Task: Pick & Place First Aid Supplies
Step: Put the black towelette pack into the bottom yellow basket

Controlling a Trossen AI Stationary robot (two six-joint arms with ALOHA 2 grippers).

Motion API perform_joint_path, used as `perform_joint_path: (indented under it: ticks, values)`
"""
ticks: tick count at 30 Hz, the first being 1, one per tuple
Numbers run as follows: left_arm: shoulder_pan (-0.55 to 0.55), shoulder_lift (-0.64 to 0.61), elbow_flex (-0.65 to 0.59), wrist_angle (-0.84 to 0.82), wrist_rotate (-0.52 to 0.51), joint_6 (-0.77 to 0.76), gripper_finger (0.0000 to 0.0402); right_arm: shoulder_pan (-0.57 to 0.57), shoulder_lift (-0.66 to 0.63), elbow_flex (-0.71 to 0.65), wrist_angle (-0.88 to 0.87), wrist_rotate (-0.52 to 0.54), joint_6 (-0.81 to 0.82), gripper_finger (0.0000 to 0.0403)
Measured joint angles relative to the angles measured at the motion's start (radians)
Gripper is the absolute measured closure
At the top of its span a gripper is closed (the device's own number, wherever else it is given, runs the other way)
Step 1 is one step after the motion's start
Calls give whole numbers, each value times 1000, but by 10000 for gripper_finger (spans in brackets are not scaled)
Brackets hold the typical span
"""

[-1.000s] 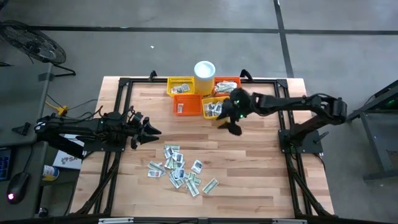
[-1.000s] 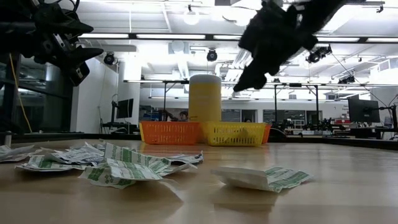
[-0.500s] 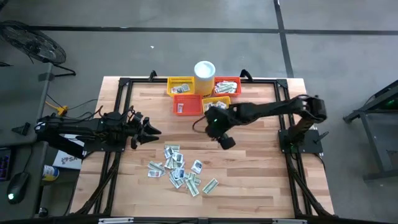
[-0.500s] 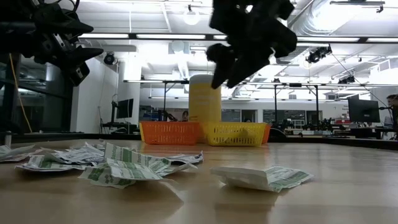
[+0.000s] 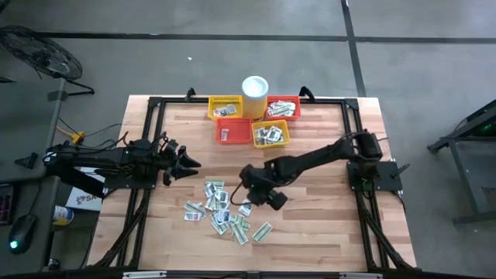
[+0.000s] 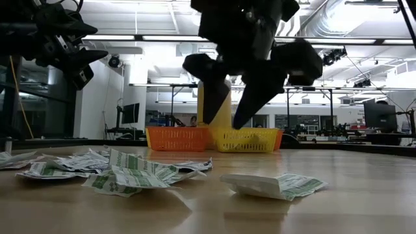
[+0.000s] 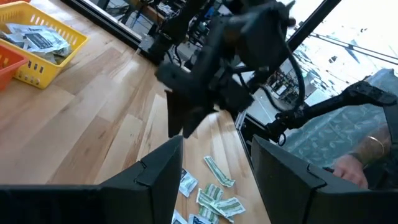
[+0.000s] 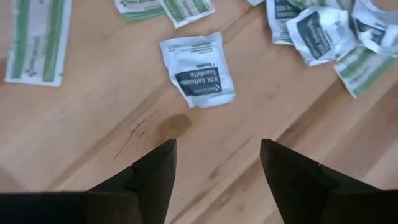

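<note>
Right gripper (image 8: 214, 165), jaws spread and empty, hovers above the sachets (image 5: 225, 211) on the table's near middle; one white sachet (image 8: 198, 70) lies just ahead. Left gripper (image 5: 188, 162), spread, waits farther off.

My two arms are dark, near black all over, built of jointed tubular links. The left arm (image 5: 116, 161) trails thin cables, with a yellow piece beside its base. The right arm (image 5: 325, 157) shows a rounded joint housing above its base. Each ends in two dark, tapered wedge-shaped fingers (image 8: 155, 171) with flat matte faces.
</note>
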Motion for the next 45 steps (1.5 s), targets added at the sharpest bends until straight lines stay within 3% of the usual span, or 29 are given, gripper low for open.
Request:
perform_joint_path:
  ticks: [19,36,45]
  values:
    - [0,0,0,-1,0,0,211,69,152,107,-26,-31,5,182]
    - [0,0,0,0,0,0,211,60,210,111,-29,-50,164,254]
    - [0,0,0,0,0,0,211,49,214,109,-33,-62,363,340]
